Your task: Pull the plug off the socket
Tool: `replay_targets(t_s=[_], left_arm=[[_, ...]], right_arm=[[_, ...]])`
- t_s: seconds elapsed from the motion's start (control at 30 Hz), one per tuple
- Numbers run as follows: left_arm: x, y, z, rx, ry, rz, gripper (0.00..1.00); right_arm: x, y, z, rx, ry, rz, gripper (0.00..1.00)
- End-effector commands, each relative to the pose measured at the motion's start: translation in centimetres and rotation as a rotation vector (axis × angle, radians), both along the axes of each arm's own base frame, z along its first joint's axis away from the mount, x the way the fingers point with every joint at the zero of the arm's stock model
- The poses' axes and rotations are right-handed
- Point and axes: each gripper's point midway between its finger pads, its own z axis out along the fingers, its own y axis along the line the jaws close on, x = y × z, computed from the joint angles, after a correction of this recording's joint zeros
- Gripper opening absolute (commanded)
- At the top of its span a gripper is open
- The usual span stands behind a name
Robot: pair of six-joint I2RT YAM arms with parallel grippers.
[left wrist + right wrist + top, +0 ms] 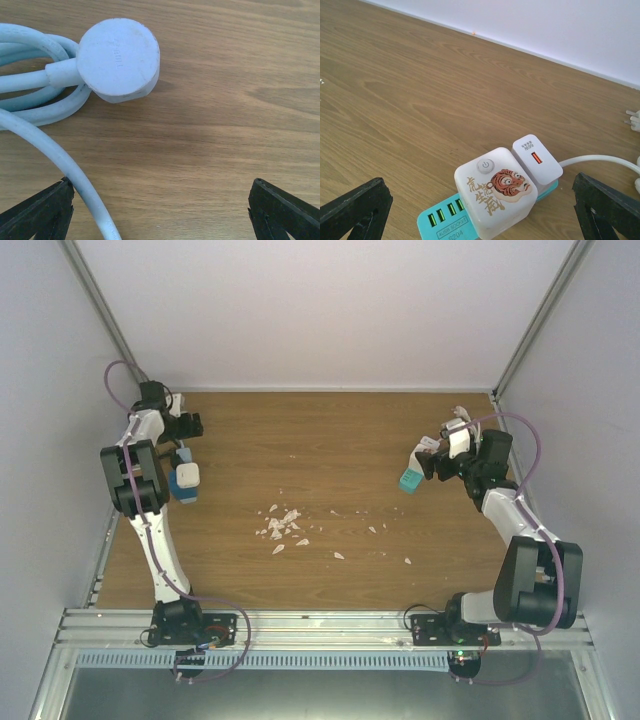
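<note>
- The right gripper (479, 181) is spread wide; nothing is held.
- The white charger plug (537, 160) appears seated in the teal socket strip (445, 217), touching the right side of the tiger-printed cube (495, 200), between the fingers and closer to the right one.
- The strip's long axis is laid diagonally.
- The left gripper (160, 182) is also wide and empty, with a round light-blue plug (118, 57) beyond it.
- The right arm is judged nearer.

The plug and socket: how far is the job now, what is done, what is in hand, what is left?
Done: nothing evident; the white charger sits plugged in the teal socket strip. In hand: nothing; right gripper is open, facing the socket; left gripper is open above a round plug lying loose on the table. Remaining: grip and pull the charger.
</note>
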Motion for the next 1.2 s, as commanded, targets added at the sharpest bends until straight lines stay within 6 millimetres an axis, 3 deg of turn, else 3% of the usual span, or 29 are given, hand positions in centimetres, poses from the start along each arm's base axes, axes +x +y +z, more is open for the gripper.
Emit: replay_targets(t_s=[0.0,0.3,0.47,0.83,1.17], left_arm=[[0.4,-3.0,-0.6,-0.018,0.017,-0.077,0.95],[-0.1,-8.9,-0.9,-0.041,0.032,-0.209,0.87],[-0.8,-12.0,-1.6,-0.080,0.052,-0.280,0.75],[-2.8,-18.6,-2.7,0.029,0.073,-0.484,0.58],[-7.0,-24.3,-4.9,0.069,0.131,-0.649,0.26]], right_arm=[[0.5,0.6,0.6,-0.004,-0.012,0.029,1.00],[0.4,0.6,0.4,-0.005,-0.007,0.037,1.00],[0.3,0.6,0.6,-0.005,-0.011,0.039,1.00],[0.3,0.4,0.8,0.002,-0.013,0.040,1.00],[0.1,0.2,1.2,0.011,-0.019,0.047,1.00]])
